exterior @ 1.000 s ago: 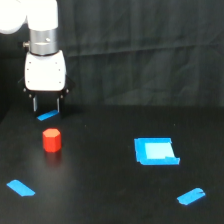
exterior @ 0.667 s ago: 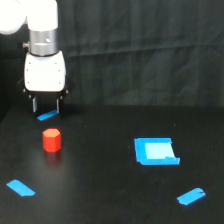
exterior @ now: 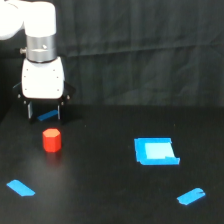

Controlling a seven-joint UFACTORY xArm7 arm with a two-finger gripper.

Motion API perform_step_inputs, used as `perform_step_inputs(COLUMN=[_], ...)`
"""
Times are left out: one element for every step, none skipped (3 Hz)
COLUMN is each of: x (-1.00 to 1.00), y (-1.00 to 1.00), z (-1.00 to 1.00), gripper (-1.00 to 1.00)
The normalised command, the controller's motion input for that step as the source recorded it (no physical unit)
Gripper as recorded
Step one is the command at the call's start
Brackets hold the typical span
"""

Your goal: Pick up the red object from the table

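Note:
The red object (exterior: 51, 140) is a small stubby red-orange block standing upright on the black table (exterior: 110, 190), toward the exterior view's left. My gripper (exterior: 45, 114) hangs from the white arm just behind and slightly left of it, above the table, apart from the block. Its two dark fingers (exterior: 30, 111) stand open with nothing held between them; a blue tape strip (exterior: 48, 116) on the table shows through the gap.
A blue square patch (exterior: 156, 151) lies on the table right of centre. Blue tape strips lie at the front left (exterior: 20, 188) and front right (exterior: 191, 196). A black cloth backdrop (exterior: 150, 50) hangs behind the table.

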Motion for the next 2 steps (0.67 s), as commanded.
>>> perform_step_inputs(x=[-0.23,-0.18], y=[-0.89,-0.88], z=[-0.24,-0.13], gripper=[1.00,0.99])
